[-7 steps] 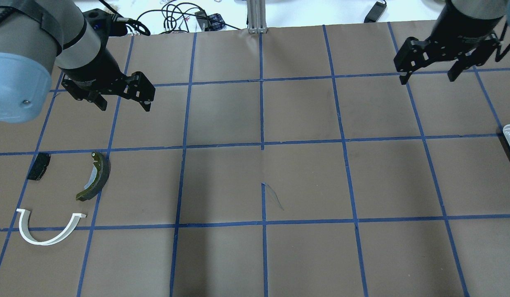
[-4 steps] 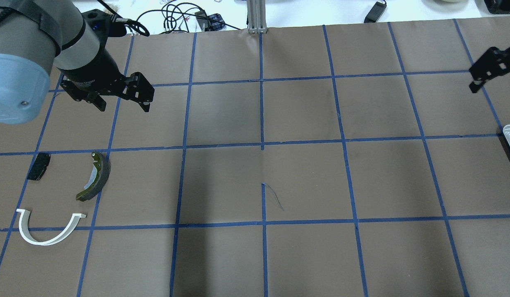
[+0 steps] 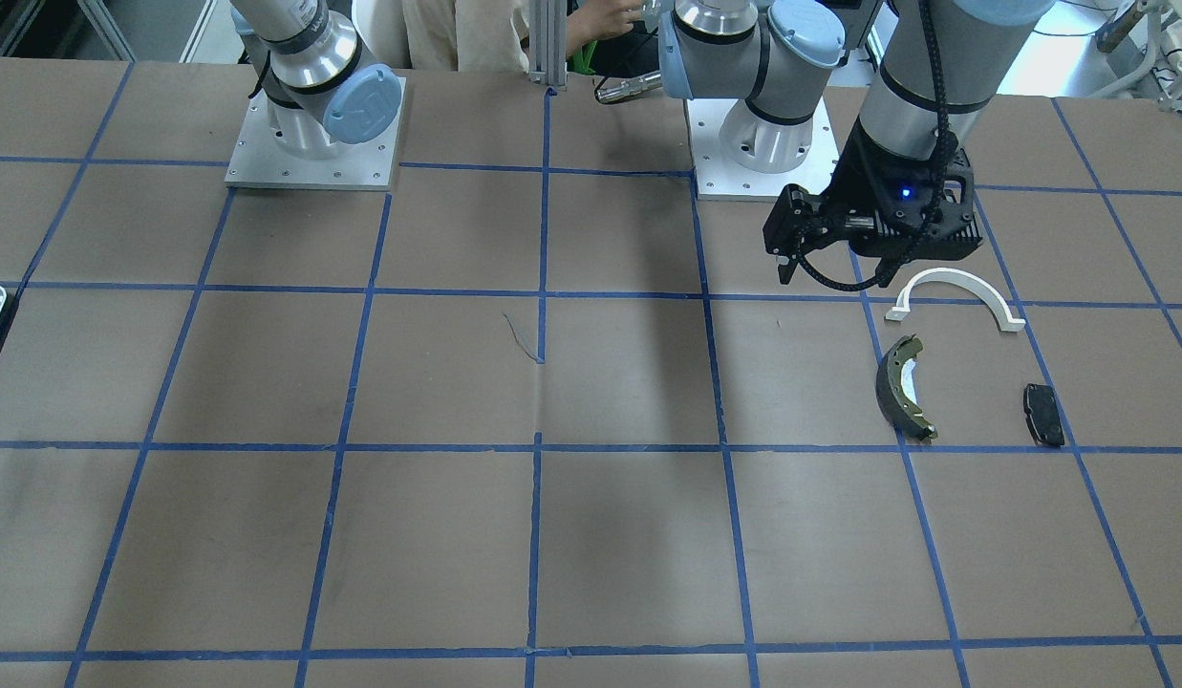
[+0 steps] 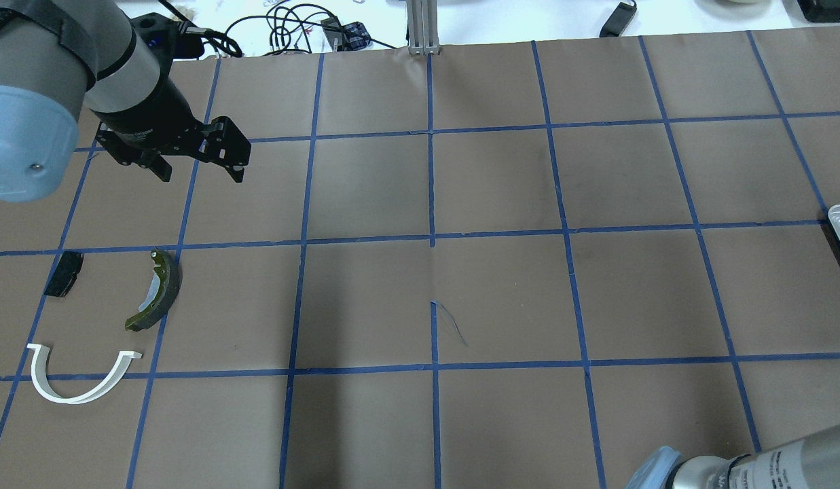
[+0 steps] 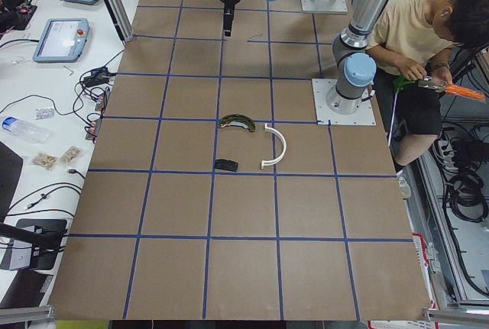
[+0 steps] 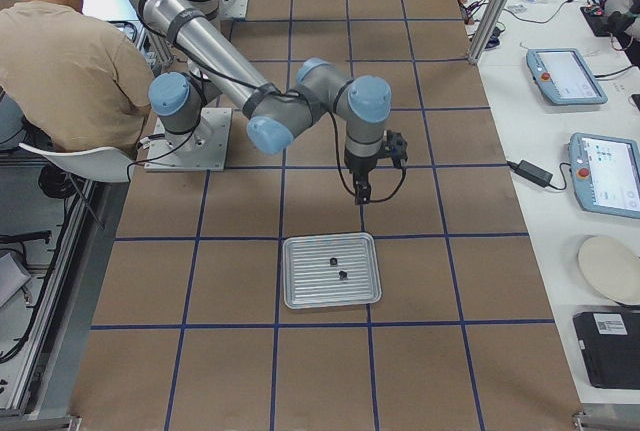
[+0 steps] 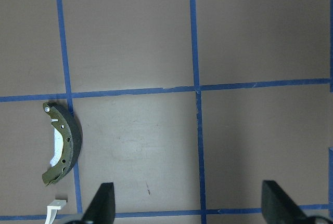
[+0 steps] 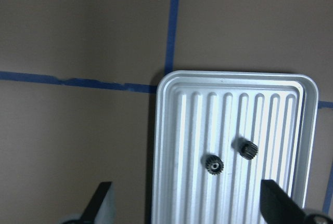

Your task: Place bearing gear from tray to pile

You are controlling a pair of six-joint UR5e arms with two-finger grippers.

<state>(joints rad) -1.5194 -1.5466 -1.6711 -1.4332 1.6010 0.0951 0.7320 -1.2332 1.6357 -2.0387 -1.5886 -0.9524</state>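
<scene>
Right now the right fingers (image 8: pixel 102 203) hang above the desk (image 8: pixel 78 141) near the tray (image 8: pixel 231 77), spread wide and holding nothing. Two small dark gears lie on the tray's ribbed floor, close together but not touching. One gear (image 8: pixel 214 164) sits flat with its bore facing up, and the other gear (image 8: pixel 248 149) seems tipped on its side. I cannot tell which of them is the bearing gear. Neither is gripped, so the step in hand looks like the approach to the tray.

To do it well, I would bring the fingers over the tray until the chosen gear sits midway between them, then come straight down. The gears are tiny and the fingers are open far wider than needed, so centring matters most. An off-centre close would likely push the gear along the ribs or into its neighbour. Turning the wrist so the closing line runs clear of the second gear should help. The tips should reach nearly to the floor without striking the rim. The metal looks slippery, so a slow close seems wise.

The pile (image 3: pixel 891 387), made up of a white arch (image 4: pixel 70 399), a brake shoe (image 4: pixel 167 285) and a black pad (image 4: pixel 63 274), lies well apart at the desk's other end. It is near the left fingers (image 7: pixel 104 203), likewise wide open and empty.
</scene>
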